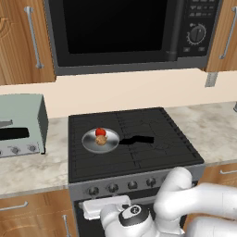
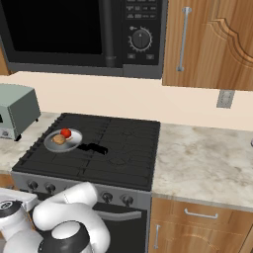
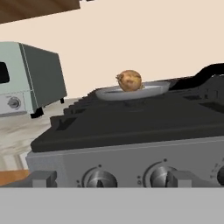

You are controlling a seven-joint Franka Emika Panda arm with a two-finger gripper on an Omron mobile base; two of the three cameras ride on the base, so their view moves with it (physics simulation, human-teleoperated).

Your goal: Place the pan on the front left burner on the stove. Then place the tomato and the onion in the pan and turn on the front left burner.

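The pan [image 1: 100, 140] sits left of centre in the left base frame, on the front left burner [image 1: 99, 152] of the stove [image 1: 134, 139], holding the tomato [image 1: 100, 132] and onion [image 1: 101, 140], while the end effector [image 3: 109, 179] stands wide and empty before the knobs [image 3: 99, 178].

A silver-grey pan [image 1: 100, 140] with a black handle holds a glossy red tomato [image 1: 100, 132] and a tan-brown onion [image 3: 129, 81]. The stove [image 1: 134, 134] is black, its knob strip grey. The countertop [image 2: 202, 158] is beige-veined marble.
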